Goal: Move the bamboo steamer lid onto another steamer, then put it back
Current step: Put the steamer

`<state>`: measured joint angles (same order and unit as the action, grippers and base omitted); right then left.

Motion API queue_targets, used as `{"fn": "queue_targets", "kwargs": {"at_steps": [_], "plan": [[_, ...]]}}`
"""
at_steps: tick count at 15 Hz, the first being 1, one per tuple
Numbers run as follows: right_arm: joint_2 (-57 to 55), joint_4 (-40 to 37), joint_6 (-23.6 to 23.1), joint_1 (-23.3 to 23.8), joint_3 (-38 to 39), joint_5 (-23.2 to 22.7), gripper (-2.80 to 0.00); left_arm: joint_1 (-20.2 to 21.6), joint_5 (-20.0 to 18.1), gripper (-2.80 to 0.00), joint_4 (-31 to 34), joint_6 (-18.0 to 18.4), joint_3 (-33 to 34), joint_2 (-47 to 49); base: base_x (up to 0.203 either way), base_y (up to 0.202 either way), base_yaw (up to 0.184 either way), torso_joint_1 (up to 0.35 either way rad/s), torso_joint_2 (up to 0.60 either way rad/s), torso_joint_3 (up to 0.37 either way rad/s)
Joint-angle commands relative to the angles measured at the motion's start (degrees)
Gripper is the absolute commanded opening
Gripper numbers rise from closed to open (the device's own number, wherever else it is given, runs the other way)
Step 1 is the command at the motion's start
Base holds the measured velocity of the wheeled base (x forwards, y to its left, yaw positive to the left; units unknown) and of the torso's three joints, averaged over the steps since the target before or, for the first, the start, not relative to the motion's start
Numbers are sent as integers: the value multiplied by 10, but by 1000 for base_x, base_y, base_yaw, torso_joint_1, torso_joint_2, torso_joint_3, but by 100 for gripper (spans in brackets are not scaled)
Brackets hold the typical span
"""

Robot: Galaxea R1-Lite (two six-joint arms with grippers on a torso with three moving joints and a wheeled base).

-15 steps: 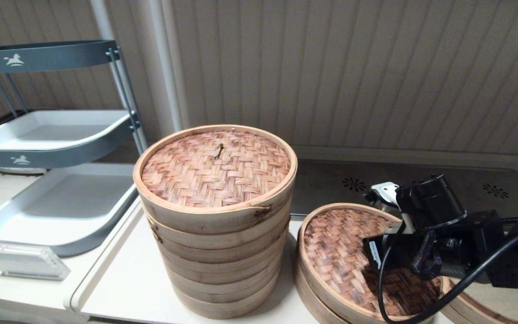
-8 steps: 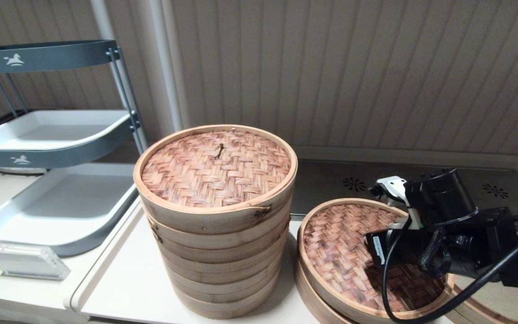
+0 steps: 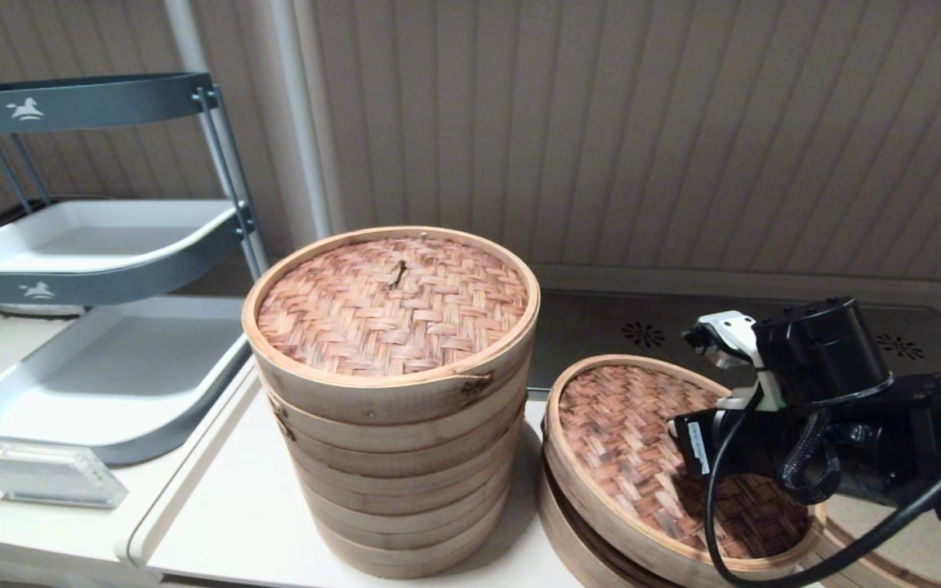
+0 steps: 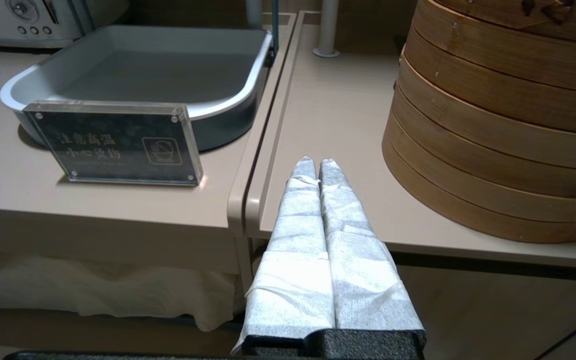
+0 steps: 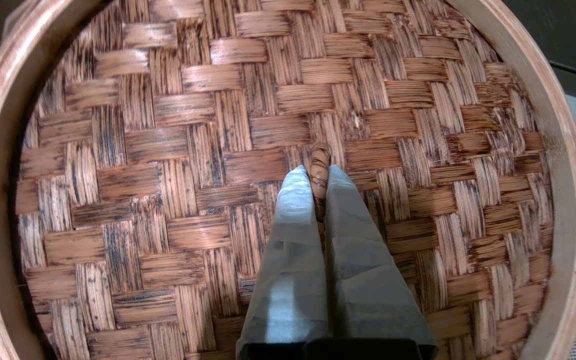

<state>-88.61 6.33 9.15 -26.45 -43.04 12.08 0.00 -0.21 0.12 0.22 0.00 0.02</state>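
The bamboo steamer lid (image 3: 617, 441), dark brown herringbone weave with a pale band, hangs tilted just above its own low base (image 3: 564, 531) at the right front. A dark gap shows under its left edge. My right gripper (image 5: 318, 175) is shut on the lid's centre knot (image 5: 319, 155). In the head view the right arm (image 3: 813, 425) covers the lid's right half. Another steamer (image 3: 850, 559), with a reddish rim and a cream liner, peeks out at the bottom right corner, mostly hidden by the arm. My left gripper (image 4: 317, 162) is shut and empty, low by the table's front edge.
A tall stack of pale tiers (image 3: 393, 425) with a reddish-tan woven lid stands just left of the held lid. A grey tiered tray rack (image 3: 111, 367) and an acrylic sign (image 3: 42, 474) are at far left. A dark cooktop (image 3: 764, 327) lies behind.
The right gripper has risen with the lid; the lid has come up off its base, opening a gap on its left side. The left arm has not moved.
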Motion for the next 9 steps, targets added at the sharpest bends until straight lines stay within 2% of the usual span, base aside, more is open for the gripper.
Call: {"fn": "queue_targets", "kwargs": {"at_steps": [1,5,9], "plan": [[5,1,4,1,0,1,-280,0,0,-280,0,0,2,1,0,0,0,0,0,0],[22,1,3,5,2,3,-280,0,0,-280,1,0,2,1,0,0,0,0,0,0],[41,1,2,32,3,3,-280,0,0,-280,0,0,2,1,0,0,0,0,0,0]]}}
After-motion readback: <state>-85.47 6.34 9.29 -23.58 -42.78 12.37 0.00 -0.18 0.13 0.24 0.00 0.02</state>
